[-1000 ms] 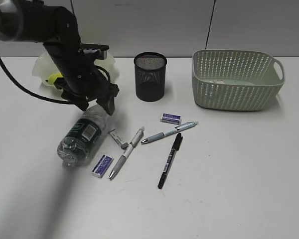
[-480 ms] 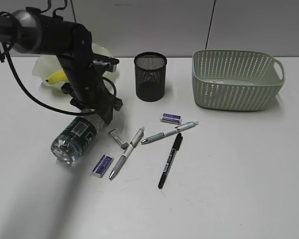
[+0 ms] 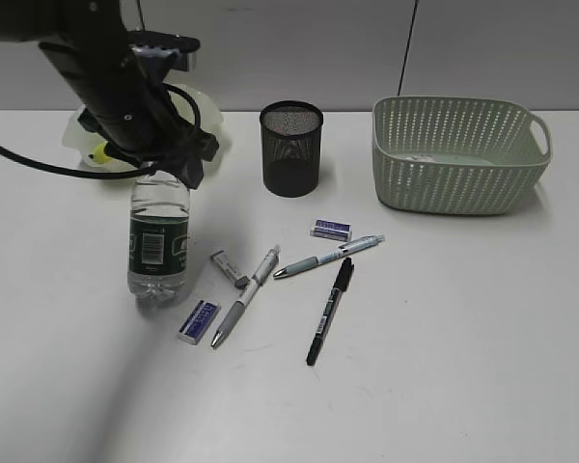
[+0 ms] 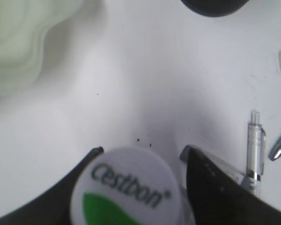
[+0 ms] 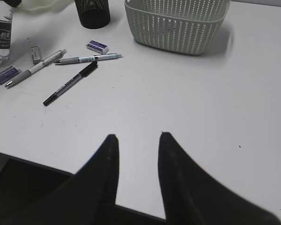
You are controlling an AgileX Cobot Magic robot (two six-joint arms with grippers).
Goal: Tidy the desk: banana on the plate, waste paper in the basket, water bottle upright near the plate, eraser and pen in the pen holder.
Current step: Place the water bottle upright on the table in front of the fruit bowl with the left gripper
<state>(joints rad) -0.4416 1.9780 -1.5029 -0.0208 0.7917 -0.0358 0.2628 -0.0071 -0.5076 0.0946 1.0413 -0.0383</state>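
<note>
The water bottle (image 3: pixel 159 241) stands upright on the desk (image 3: pixel 444 328), just in front of the plate (image 3: pixel 210 123). My left gripper (image 3: pixel 166 170) is shut on its neck from above; the white cap (image 4: pixel 126 187) sits between the fingers (image 4: pixel 141 150). A bit of the yellow banana (image 3: pixel 102 151) shows in the plate behind the arm. The pen holder (image 3: pixel 291 149) and basket (image 3: pixel 458 159) stand at the back. Three pens (image 3: pixel 244 296) (image 3: pixel 328 256) (image 3: pixel 329 311) and erasers (image 3: pixel 331 230) (image 3: pixel 199 321) lie mid-desk. My right gripper (image 5: pixel 136 136) is open and empty. I cannot make out the waste paper.
A small grey eraser-like piece (image 3: pixel 230 268) lies between the bottle and the nearest pen. The desk's front edge (image 5: pixel 47 166) runs under my right gripper. A dark cable hangs from the left arm over the desk's left side.
My left gripper has swung the bottle from lying on its side to standing upright, rising as it did so. The right arm has not moved.
</note>
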